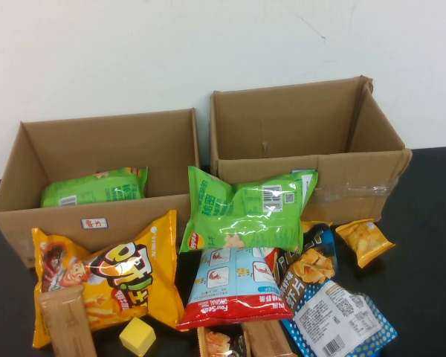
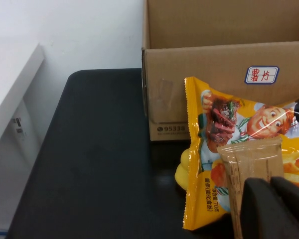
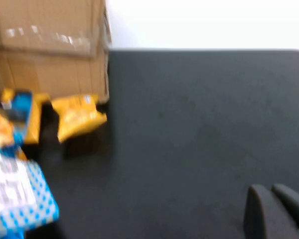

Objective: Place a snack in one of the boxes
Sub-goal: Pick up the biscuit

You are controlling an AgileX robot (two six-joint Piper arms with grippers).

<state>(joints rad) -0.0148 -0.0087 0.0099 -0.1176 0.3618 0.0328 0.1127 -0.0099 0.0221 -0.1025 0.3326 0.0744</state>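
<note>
Left wrist view — left gripper [image 2: 276, 206] closed, empty, just in front of brown snack pack [image 2: 251, 172]; could shove it instead of grasping. Right gripper [image 3: 276, 211] closed over bare table [image 3: 199, 129] — moving.

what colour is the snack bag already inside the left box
Green, best seen in the high view.

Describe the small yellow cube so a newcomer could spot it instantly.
Start at the left cardboard box, then drop to the big yellow chip bag leaning on its front. The yellow cube sits at that bag's near lower corner: the only plain, unprinted block among wrapped snacks.
</note>
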